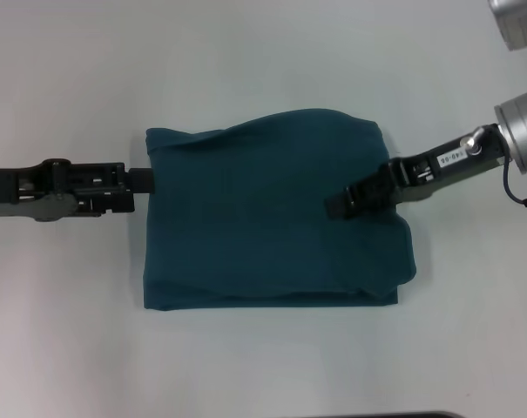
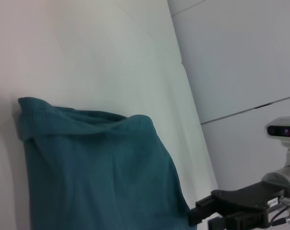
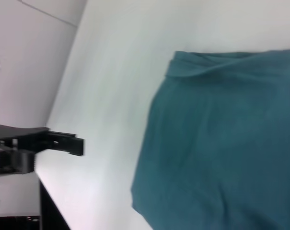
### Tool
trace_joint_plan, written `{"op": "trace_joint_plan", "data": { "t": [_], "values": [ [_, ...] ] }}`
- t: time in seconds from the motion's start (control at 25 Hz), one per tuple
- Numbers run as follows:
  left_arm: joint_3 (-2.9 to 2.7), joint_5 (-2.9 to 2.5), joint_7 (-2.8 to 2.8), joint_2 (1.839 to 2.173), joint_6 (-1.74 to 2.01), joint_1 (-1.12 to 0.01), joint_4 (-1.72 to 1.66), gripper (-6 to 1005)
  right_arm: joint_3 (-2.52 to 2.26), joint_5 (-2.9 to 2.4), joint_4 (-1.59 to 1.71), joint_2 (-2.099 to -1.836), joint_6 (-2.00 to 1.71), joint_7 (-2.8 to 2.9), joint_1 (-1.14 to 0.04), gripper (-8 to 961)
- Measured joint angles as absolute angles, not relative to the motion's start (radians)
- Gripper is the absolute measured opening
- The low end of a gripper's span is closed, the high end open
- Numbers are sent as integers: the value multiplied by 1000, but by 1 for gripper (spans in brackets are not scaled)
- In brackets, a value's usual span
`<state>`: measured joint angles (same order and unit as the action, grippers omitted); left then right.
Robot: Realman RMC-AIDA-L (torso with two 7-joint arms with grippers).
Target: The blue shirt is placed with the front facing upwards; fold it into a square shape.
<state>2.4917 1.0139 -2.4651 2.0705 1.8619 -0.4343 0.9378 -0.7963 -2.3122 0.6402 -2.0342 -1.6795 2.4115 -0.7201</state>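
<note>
The blue shirt (image 1: 272, 213) lies folded into a rough square in the middle of the white table, plain teal side up, with no lettering showing. One edge shows a rolled fold (image 2: 77, 115) (image 3: 207, 62). My left gripper (image 1: 144, 180) hovers at the shirt's left edge, about level with its upper half. It also shows from afar in the right wrist view as the left gripper (image 3: 68, 143), clear of the cloth. My right gripper (image 1: 337, 207) hovers over the right part of the shirt, and the left wrist view shows the right gripper (image 2: 202, 213) just beyond the cloth's far corner.
The white table (image 1: 263, 70) surrounds the shirt on all sides. A grey cylindrical arm part (image 1: 516, 22) sits at the far right corner. A dark strip (image 1: 411, 414) runs along the near table edge. A camera head (image 2: 284, 130) stands behind the right arm.
</note>
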Motion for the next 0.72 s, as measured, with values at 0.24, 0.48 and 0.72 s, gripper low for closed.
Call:
{"op": "trace_joint_plan", "data": {
  "t": [0.24,0.48,0.72],
  "values": [
    [2505,1015,-2465,2068,1862,-435,937,795,-805,-2397,646,-2031,-1649,2454,-720,432],
    [2505,1015,-2465,2069,1864,-432,937,796,-787,-2407,658,-1993,-1635,2471,-708,431],
    [2505,1016,-2465,2069,1862,-436,931,796,-778,-2437,684,-1959,-1618,2514,-685,430]
  ]
}}
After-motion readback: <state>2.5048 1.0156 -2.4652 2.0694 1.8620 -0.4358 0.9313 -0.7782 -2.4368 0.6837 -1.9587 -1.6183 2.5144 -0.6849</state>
